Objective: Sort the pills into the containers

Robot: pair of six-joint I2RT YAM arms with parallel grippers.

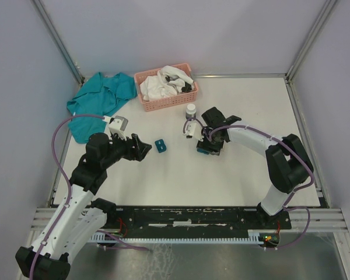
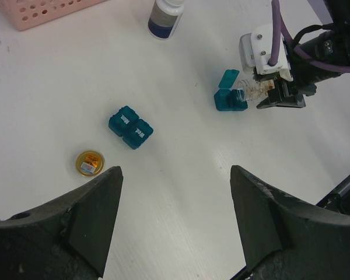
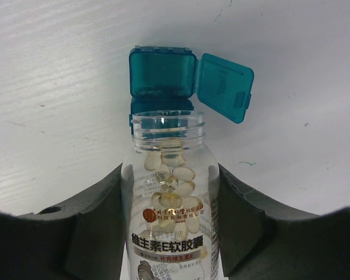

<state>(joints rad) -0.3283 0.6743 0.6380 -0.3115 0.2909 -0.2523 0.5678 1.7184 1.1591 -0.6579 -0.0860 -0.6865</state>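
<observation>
My right gripper is shut on an uncapped clear pill bottle holding yellow softgel pills. The bottle is tipped, its mouth right over an open teal container whose lid is flipped aside. In the top view this container lies under the right gripper. A second teal container, shut, lies mid-table; it also shows in the top view. My left gripper is open and empty, hovering near it. No pills show in the open container.
A gold bottle cap lies left of the shut container. A white bottle stands behind the right gripper. A pink basket with cloths sits at the back, and a teal cloth lies at the back left.
</observation>
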